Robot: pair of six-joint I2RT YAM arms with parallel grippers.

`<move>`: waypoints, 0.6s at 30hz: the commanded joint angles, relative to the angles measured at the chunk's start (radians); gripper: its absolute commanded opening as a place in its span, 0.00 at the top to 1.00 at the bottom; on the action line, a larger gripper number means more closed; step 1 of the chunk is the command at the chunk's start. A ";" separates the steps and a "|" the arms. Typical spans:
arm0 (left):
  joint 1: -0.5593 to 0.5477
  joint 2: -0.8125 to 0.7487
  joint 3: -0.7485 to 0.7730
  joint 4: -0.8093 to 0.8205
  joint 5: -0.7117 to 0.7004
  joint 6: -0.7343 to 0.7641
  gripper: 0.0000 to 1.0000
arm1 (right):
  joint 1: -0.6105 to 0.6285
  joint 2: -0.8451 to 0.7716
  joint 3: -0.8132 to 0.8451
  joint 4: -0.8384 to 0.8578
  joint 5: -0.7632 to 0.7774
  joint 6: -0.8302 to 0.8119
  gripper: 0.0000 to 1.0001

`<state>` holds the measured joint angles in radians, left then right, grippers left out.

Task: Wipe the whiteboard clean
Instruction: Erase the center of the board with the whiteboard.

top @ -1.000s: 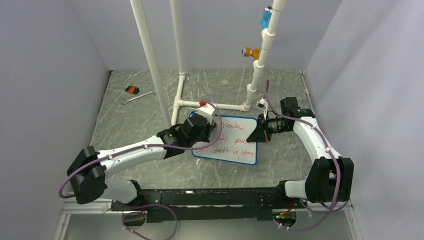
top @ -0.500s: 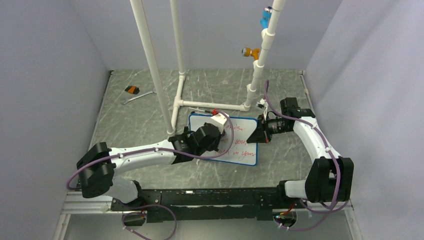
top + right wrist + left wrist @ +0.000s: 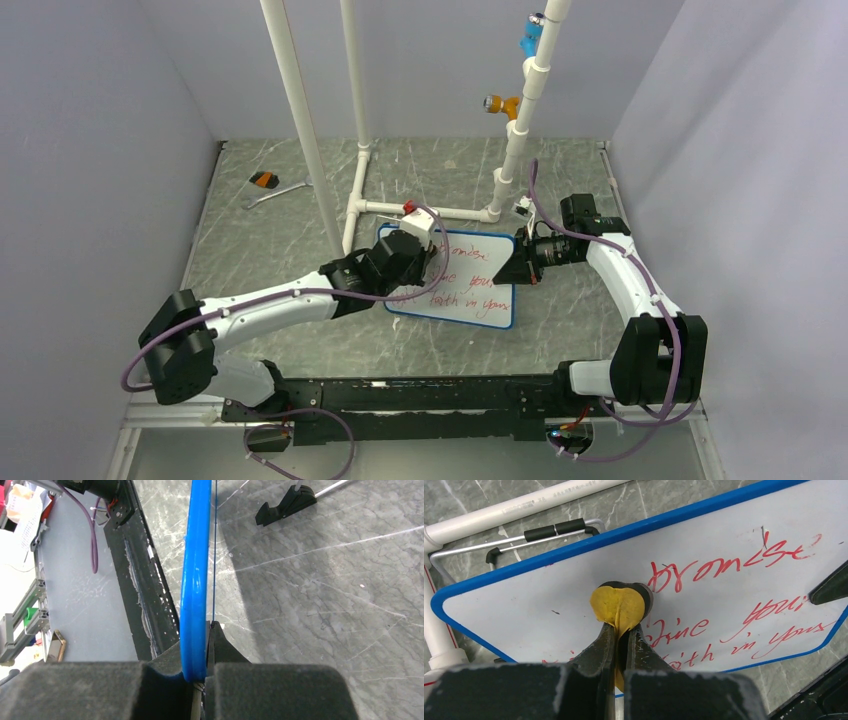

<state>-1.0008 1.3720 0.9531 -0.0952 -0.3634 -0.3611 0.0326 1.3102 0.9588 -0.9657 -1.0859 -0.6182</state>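
The left pincer [image 3: 620, 630] is squeezed tight on a yellow wiping pad [image 3: 618, 604]. The pad is pushed against the whiteboard [image 3: 519, 605], right at the start of the top line of red writing [image 3: 734, 560]. The board's left part looks clean and white, but most of the red words in the middle and on the right are not wiped off, so I think the job is only a little way done. The board stands tipped up in the middle of the table [image 3: 270, 250], and the right pincer [image 3: 200, 642] pinches its blue frame [image 3: 195, 570] on the right side.
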 commanded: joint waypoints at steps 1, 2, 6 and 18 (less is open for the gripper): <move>-0.030 0.000 0.007 0.029 -0.014 -0.004 1.00 | 0.014 -0.005 0.026 -0.038 -0.011 -0.055 1.00; -0.048 0.009 0.016 0.028 -0.019 -0.006 1.00 | 0.014 -0.003 0.026 -0.036 -0.011 -0.054 1.00; -0.092 0.046 0.047 0.025 -0.028 -0.007 1.00 | 0.014 0.001 0.029 -0.039 -0.012 -0.055 1.00; 0.048 -0.018 0.035 0.012 -0.032 0.055 1.00 | 0.014 -0.002 0.028 -0.038 -0.011 -0.056 1.00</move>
<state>-1.0218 1.4014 0.9672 -0.0952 -0.3573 -0.3351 0.0322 1.3167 0.9604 -0.9665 -1.0863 -0.6121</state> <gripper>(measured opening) 0.058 0.050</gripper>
